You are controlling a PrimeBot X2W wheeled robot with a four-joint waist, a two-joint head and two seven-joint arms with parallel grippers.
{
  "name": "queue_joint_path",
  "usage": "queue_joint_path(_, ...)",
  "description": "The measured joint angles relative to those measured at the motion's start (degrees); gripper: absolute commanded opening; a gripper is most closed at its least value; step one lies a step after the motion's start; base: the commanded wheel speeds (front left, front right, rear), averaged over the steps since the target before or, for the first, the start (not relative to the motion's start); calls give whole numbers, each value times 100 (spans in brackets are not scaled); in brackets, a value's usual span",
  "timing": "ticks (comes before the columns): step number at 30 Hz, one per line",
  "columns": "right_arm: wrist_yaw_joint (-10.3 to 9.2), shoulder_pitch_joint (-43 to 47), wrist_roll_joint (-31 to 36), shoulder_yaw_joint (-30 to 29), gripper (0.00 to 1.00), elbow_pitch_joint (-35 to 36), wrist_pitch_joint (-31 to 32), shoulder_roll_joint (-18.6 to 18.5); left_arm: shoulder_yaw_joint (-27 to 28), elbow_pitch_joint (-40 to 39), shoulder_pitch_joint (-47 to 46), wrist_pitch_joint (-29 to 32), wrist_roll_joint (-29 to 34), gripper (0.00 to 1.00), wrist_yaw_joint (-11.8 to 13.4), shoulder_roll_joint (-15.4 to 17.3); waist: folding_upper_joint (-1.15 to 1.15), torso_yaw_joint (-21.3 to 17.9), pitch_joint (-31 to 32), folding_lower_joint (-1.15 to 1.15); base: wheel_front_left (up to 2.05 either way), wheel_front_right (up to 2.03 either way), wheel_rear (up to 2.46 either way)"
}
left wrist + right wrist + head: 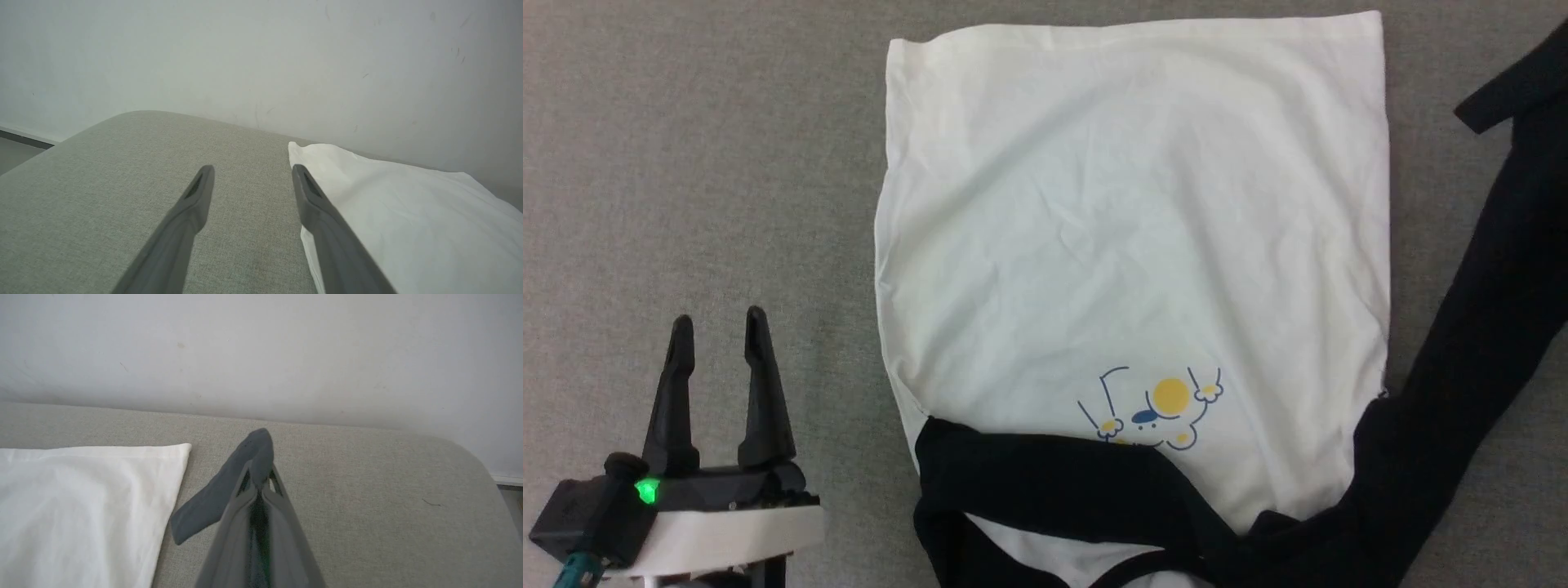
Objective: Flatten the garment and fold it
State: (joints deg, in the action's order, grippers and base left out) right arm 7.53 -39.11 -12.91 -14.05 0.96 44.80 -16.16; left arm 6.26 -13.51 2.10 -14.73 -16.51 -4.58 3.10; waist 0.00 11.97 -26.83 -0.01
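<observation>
- The garment is laid on the grey fabric surface, with its white body spread nearly flat and only lightly creased. The hem is turned toward the far edge, which runs along the pale wall. The black collar is turned toward the near edge.
- The cartoon print, with its yellow circle, is seen on the chest just beyond the collar, and is inverted in the head view.
- One black sleeve is folded inward across the chest from the left side, so that its far edge meets the bottom of the print.
- The other black sleeve is drawn out from the right shoulder, off the white body, toward the far right corner of the surface.
- The right gripper is closed tight on the end of that outstretched sleeve. A flap of the dark cloth is draped over its tip and hangs on the side nearest the hem corner. The pinched cloth is clear of the surface.
- The left gripper is held over bare surface in the near left part, near the garment's left side edge but apart from it. Its jaws are spread wide and nothing is held between them.
</observation>
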Motion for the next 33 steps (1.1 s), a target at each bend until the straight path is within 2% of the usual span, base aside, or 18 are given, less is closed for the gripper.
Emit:
queue_joint_path(6,0,871,-296,-903,0,331,-563,74,103,-20,405,4,42,100,15,12,0,-131,534,-1,0,0,0)
queue_joint_path(12,-1,2013,-646,-1879,0,580,-1002,499,191,-183,756,130,46,100,111,31,0,-273,1067,-1,0,0,0)
queue_joint_path(17,-1,2814,-665,-2453,0,608,-1381,787,235,-349,993,283,48,100,170,52,0,-398,1458,-2,0,0,0)
queue_joint_path(26,-1,3256,-799,-2622,0,403,-1895,824,235,-564,1212,485,143,100,268,78,0,-620,1946,0,0,0,0)
queue_joint_path(33,-1,3243,-1003,-2036,0,987,-1868,476,229,-657,1356,539,146,100,339,78,0,-632,2207,0,0,0,0)
